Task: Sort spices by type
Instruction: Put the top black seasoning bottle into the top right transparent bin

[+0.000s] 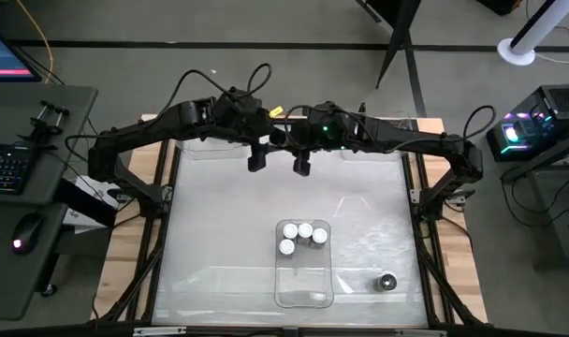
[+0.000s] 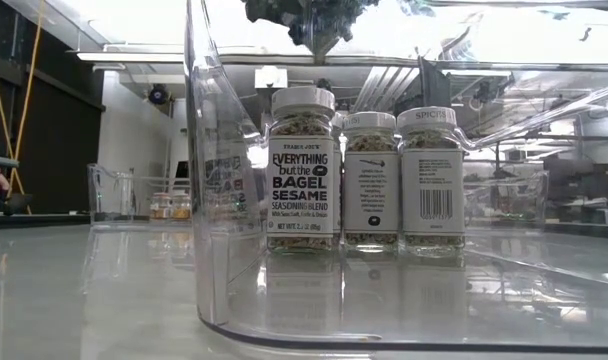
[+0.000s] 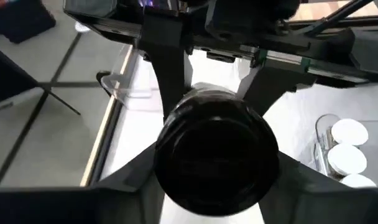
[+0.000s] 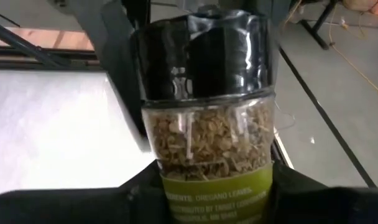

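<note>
Both grippers hang above the table's far middle, side by side. My left gripper [image 1: 256,161] [image 3: 211,186] is opening around a jar whose round black end [image 3: 215,158] faces its camera. My right gripper [image 1: 301,167] [image 4: 214,208] is shut on a black-capped jar of dried green-brown leaves [image 4: 207,130]. Whether both are on one jar, I cannot tell. Four white-capped jars [image 1: 301,234] [image 2: 369,180] stand on their bases in a clear tray [image 1: 303,290]. One dark-capped jar [image 1: 386,282] stands on the table near the right front. My left gripper has the jar's black round end [image 3: 170,186] between its two fingers [image 3: 127,186], one on each side. The jar points at the camera, so its body is hidden. It is lifted clear of the table. My right gripper pinches the jar's lower, green-labelled part [image 4: 220,196] between its two fingers [image 4: 58,208], which lie across the jar. The black cap [image 4: 201,56] stands free beyond the fingers. The jar is lifted clear of the table.
Clear trays sit along the far edge at left [image 1: 205,150] and right [image 1: 383,154]. The near tray's curved wall [image 2: 199,200] fills the low view. Open white tabletop lies left of the near tray [image 1: 219,243]. Desks with gear flank the table.
</note>
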